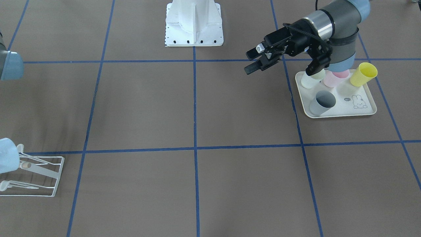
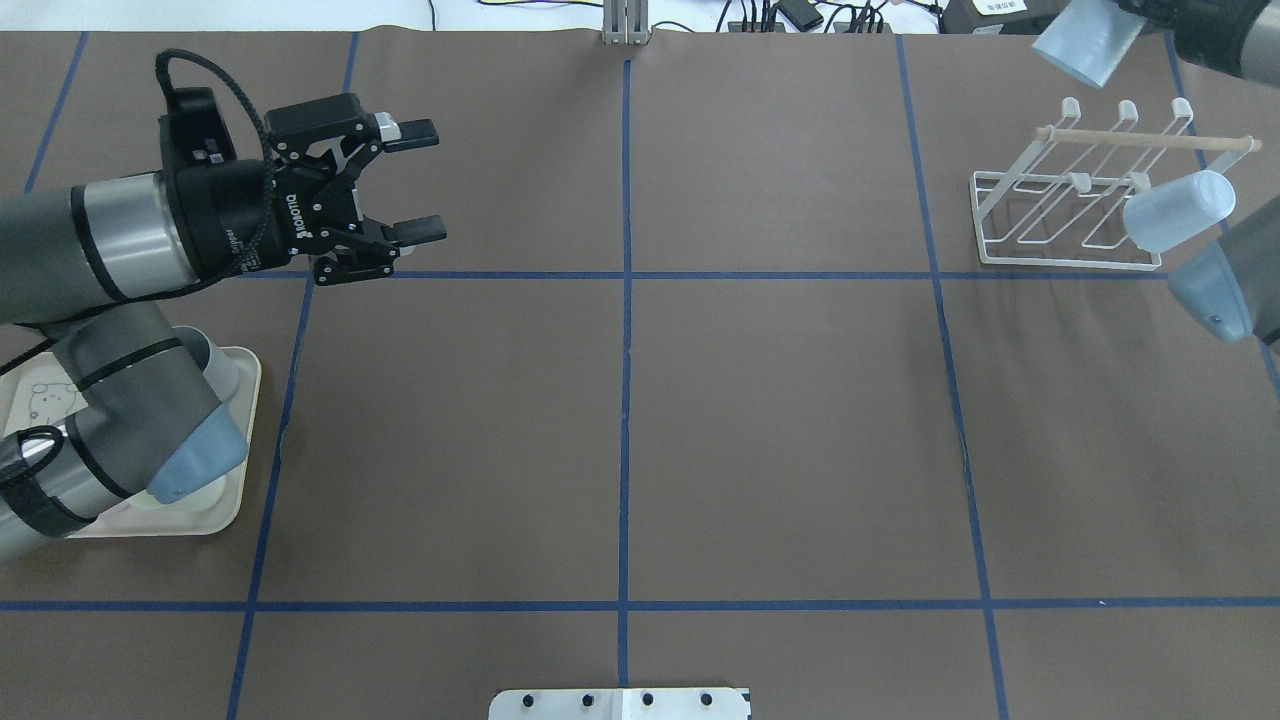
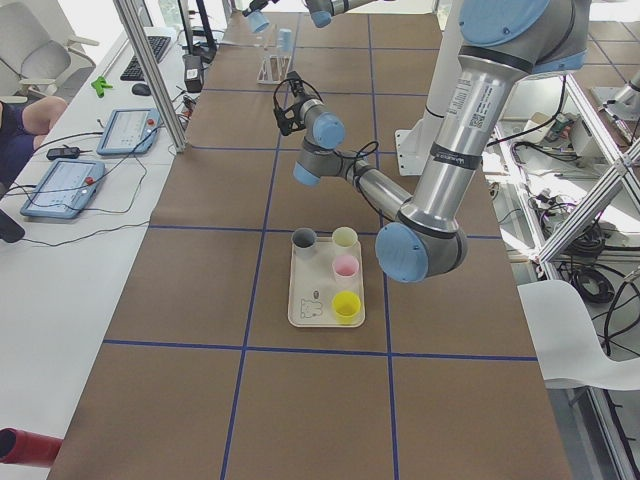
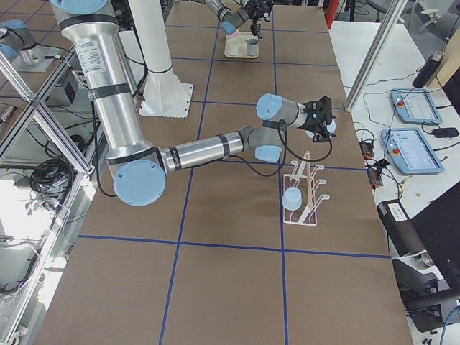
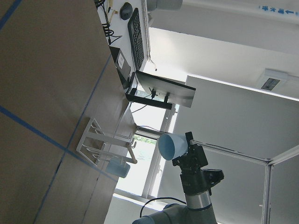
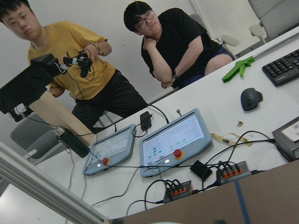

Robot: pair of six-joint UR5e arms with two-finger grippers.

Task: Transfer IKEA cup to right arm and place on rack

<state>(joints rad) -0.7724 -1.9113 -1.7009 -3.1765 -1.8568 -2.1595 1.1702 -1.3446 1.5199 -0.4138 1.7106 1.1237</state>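
My right gripper [image 5: 188, 148] is shut on a light blue IKEA cup [image 5: 173, 145], which it holds in the air on its side, above and beyond the rack [image 5: 100, 144]. In the overhead view that cup [image 2: 1085, 45] shows at the top right corner. The white wire rack [image 2: 1075, 205] with a wooden dowel carries another light blue cup [image 2: 1180, 210] on a prong. My left gripper [image 2: 420, 180] hangs open and empty over the table's left side, far from the rack.
A cream rabbit-print tray [image 1: 338, 113] under my left arm holds a grey cup [image 1: 322, 102], a yellow cup [image 1: 363, 74], a pink cup [image 1: 333, 79] and a pale cup [image 1: 308, 80]. One person sits and another stands behind a white desk with teach pendants [image 6: 175, 144].
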